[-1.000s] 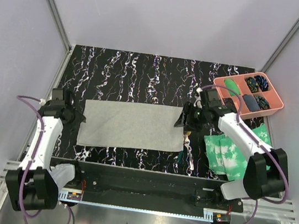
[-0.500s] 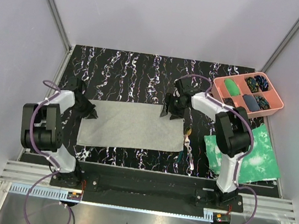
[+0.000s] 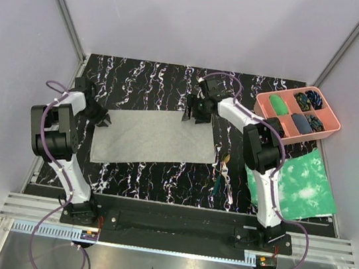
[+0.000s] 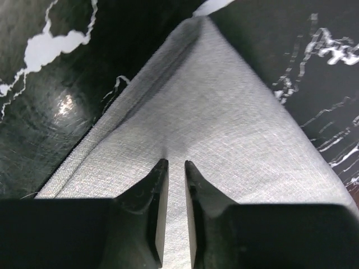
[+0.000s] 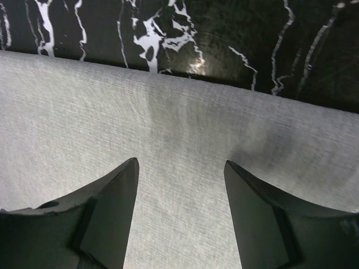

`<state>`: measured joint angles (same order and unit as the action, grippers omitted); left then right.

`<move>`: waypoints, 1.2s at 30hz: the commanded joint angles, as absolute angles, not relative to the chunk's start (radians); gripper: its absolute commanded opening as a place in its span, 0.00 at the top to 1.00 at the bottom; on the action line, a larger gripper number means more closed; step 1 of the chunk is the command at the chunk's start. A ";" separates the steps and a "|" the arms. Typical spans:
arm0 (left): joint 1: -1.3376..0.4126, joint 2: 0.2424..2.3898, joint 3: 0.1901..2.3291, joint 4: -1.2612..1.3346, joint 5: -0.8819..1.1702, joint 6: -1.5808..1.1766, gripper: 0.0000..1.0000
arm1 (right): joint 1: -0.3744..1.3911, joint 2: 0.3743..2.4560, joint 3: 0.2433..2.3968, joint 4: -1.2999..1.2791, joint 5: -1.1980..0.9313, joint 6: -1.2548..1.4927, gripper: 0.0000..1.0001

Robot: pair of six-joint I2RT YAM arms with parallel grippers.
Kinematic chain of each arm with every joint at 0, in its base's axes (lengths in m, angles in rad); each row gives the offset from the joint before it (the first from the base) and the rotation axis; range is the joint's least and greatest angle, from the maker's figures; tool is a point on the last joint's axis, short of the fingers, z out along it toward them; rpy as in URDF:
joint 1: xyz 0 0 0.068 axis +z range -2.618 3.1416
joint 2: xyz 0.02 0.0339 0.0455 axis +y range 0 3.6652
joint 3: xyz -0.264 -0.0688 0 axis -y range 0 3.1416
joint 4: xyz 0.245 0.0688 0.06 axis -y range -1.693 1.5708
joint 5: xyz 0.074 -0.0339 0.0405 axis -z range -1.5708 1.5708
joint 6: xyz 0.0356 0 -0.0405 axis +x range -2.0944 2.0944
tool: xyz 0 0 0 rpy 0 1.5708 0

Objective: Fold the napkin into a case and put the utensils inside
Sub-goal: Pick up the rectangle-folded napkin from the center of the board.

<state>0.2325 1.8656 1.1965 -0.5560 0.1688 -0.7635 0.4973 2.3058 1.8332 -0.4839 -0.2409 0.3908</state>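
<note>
Pink tray holds green piece, dark pieces | left hand pinches napkin | right hand agape

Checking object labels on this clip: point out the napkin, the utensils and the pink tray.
napkin (image 3: 155,138), top view, middle of the grey cloth.
utensils (image 3: 225,176), top view, middle of the bundle.
pink tray (image 3: 321,132), top view, its near rim.

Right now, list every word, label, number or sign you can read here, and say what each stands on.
None can be read. The napkin, the pink tray, the green-and-white sheet and the marbled table bear no writing.
The small coloured parts on the front rail are too small to make out.
</note>
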 commanded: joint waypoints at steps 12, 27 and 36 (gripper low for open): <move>-0.106 1.592 1.089 -0.398 0.331 -0.609 0.71 | 0.462 2.043 1.608 -0.693 0.015 0.201 0.32; -0.311 1.709 1.091 -0.284 0.354 -0.675 0.74 | 0.465 2.100 1.508 -0.555 0.005 0.259 0.43; -0.314 1.762 1.092 -0.233 0.390 -0.738 0.73 | 0.483 2.126 1.450 -0.526 0.028 0.305 0.59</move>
<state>-0.3092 1.7374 1.0595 -0.2951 0.3424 -0.7025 0.4656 2.0811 1.4963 -0.5453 0.0246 0.2676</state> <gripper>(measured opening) 0.267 0.464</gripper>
